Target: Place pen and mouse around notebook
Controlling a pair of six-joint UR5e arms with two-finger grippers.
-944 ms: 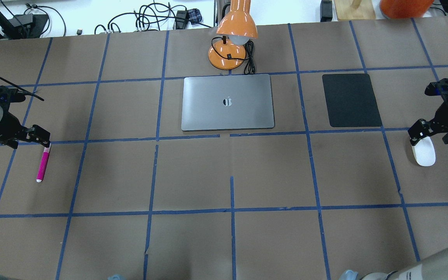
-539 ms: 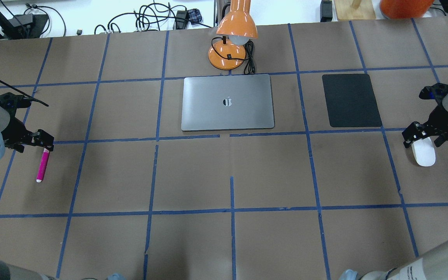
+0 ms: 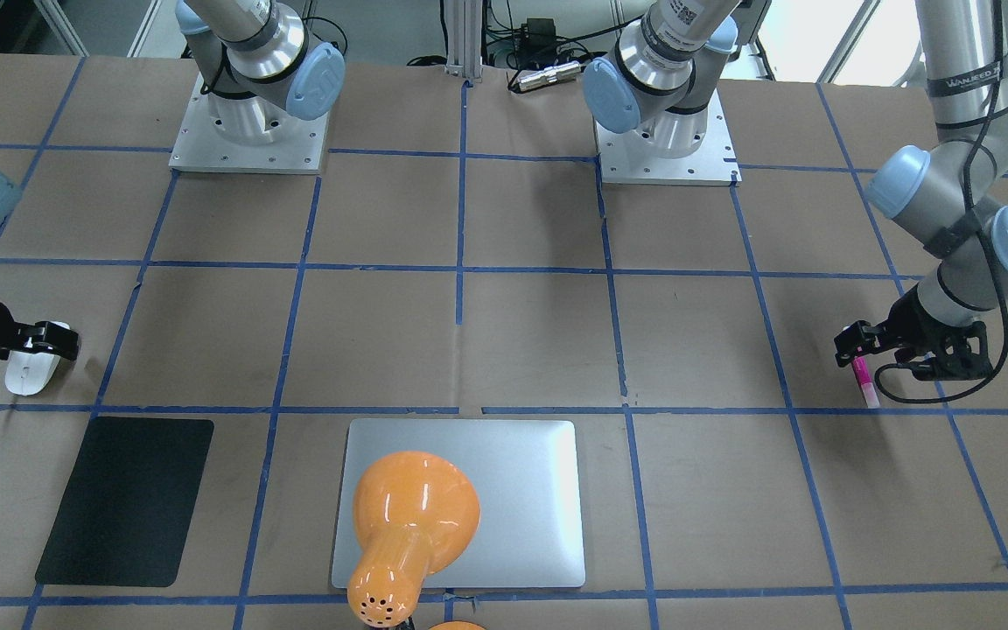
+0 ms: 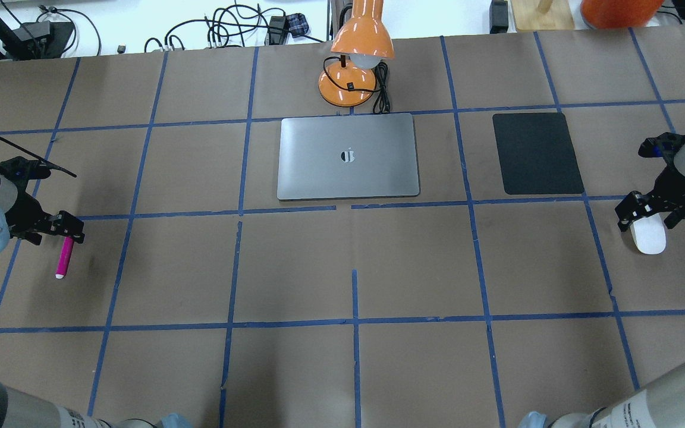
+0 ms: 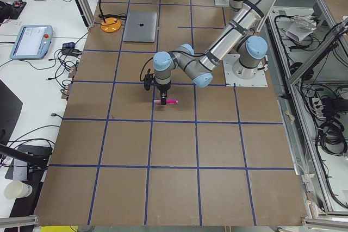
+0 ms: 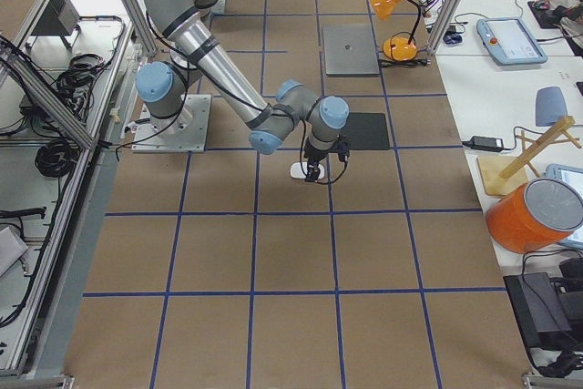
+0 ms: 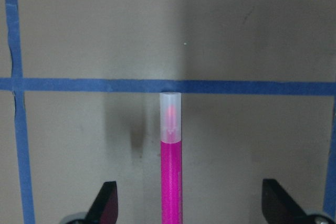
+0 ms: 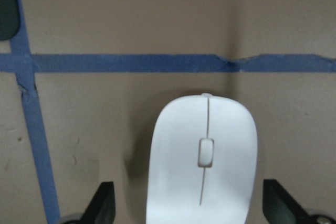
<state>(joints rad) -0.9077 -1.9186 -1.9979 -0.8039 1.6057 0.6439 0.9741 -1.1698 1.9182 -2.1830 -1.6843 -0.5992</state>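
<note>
The magenta pen (image 4: 63, 257) lies on the brown table at the far left. My left gripper (image 4: 69, 229) hovers open over its far end. In the left wrist view the pen (image 7: 171, 177) runs up between the two spread fingers (image 7: 106, 204) without touching either. The white mouse (image 4: 649, 236) sits at the far right under my open right gripper (image 4: 643, 215). The right wrist view shows the mouse (image 8: 202, 156) centred between wide-apart fingers (image 8: 103, 203). The silver notebook (image 4: 348, 156) lies closed at the table's middle back, far from both grippers.
An orange desk lamp (image 4: 356, 56) stands just behind the notebook, its head leaning over it in the front view. A black mat (image 4: 537, 153) lies right of the notebook, near the mouse. Blue tape lines (image 4: 355, 297) grid the brown table.
The left gripper has shifted and lowered along the pen's far end, while the right one has stayed nearly still over the mouse's far end. Pen, mouse and notebook have not moved.
</note>
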